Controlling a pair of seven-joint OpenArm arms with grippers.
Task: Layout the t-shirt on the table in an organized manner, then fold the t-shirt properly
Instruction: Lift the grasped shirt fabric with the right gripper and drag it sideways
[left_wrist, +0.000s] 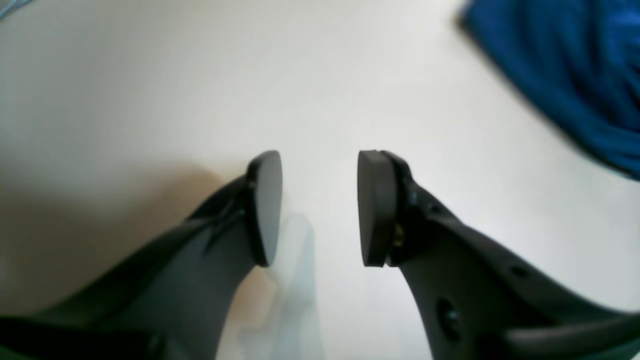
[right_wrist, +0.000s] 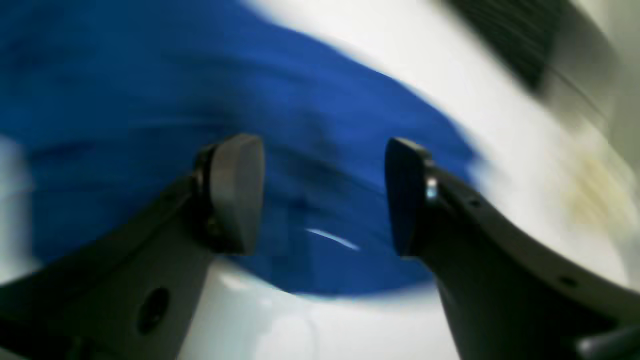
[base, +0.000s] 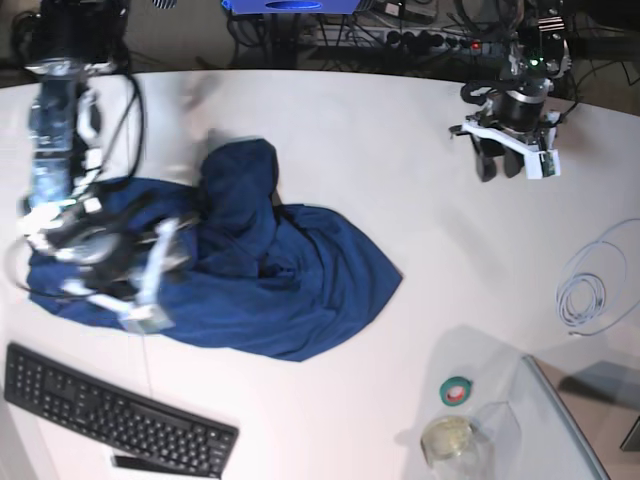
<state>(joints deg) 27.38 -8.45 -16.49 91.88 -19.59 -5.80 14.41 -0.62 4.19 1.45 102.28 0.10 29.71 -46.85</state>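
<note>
Risk of snagging only one layer of the crumpled t-shirt (base: 290, 285) bunched on the table (base: 400, 150), with right gripper (right_wrist: 320, 192) spread above it, left gripper (left_wrist: 320, 207) spread, well apart.

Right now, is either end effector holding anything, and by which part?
Nothing is held. The left end effector stands open over bare table, away from the t-shirt. The right end effector is open above the t-shirt, with no cloth between its pads.
</note>
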